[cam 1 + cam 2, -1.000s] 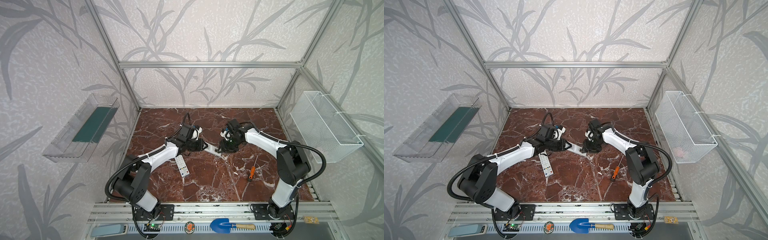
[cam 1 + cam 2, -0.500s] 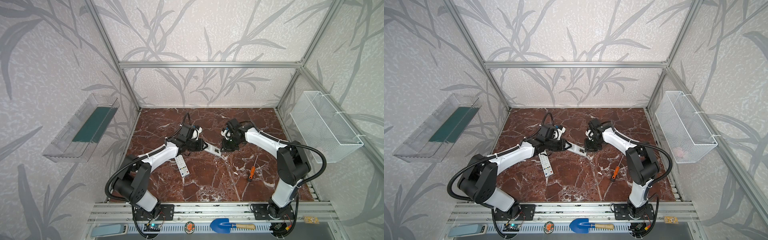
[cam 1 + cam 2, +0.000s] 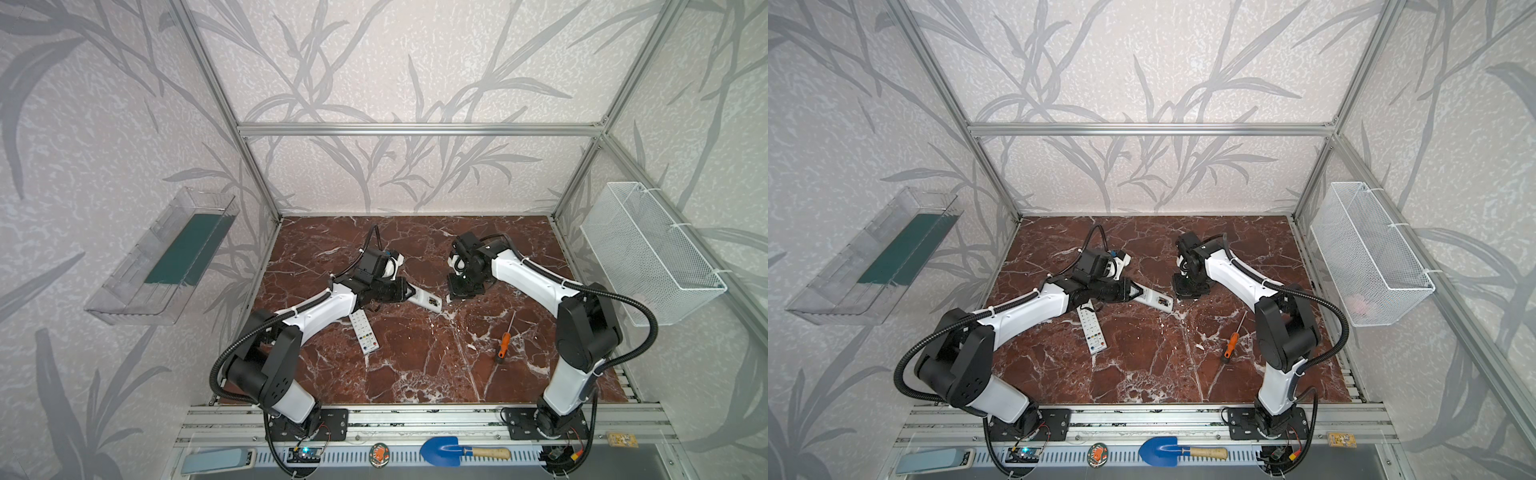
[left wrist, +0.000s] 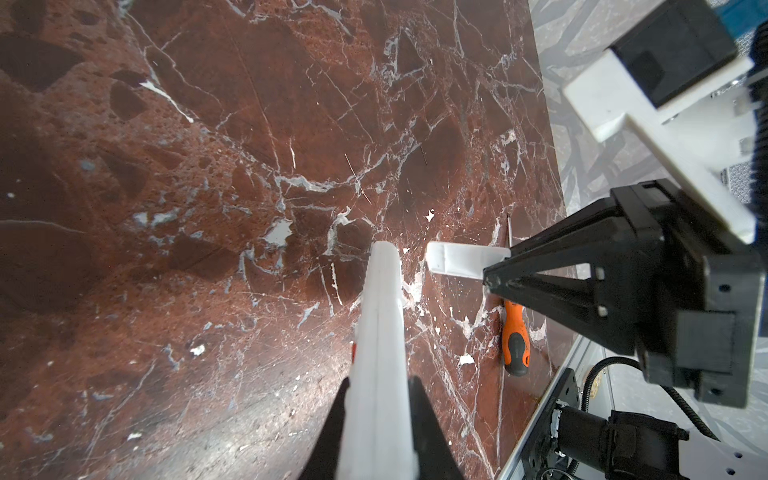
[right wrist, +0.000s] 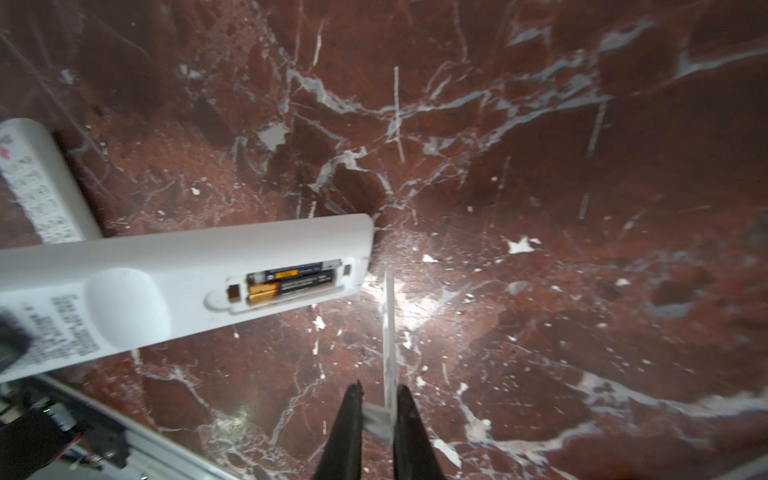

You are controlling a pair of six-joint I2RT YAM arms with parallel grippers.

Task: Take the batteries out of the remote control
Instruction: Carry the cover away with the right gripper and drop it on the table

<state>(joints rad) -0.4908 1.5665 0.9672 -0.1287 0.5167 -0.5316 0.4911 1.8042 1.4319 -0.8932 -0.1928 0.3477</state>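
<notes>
Two batteries (image 5: 291, 282) at least, side by side, sat in the open bay of the remote control (image 5: 166, 282). Bay was on the back face, at the end away from your L claw. Dark labels, gold ends; none out on the surface.

Item 1, remote control: white, long. It showed in both top views (image 3: 428, 300) (image 3: 1156, 300), near mid-table, low over the marble top (image 3: 415, 374). Contact w/ the marble: couldn't tell.

Item 2, L claw (image 4: 378, 399): you had it clamped on the remote's front and back faces, one dark finger (image 4: 332, 428) on each. Battery end stuck out free.

Item 3, R claw (image 5: 379, 390): closed tight on a thin white cover (image 5: 389, 332), held edge-on and upright betw. the tips. It was just beside the remote's battery end, not touching it. The L wrist view showed the same cover (image 4: 461, 261) sticking out of the black tips.

Item 4, 2nd remote (image 3: 364, 336): white, buttons up, flat on the marble, partly under your L arm.

Item 5, screwdriver (image 3: 504, 343): orange/black handle, flat on the marble, R side, well apart from both claws.

Item 6, wire basket (image 3: 648, 257): white, on the R wall.

Item 7, clear tray (image 3: 162, 257): on the L wall, dark green base.

Item 8, blue trowel (image 3: 453, 452): wood handle, on the front rail, off the marble.
</notes>
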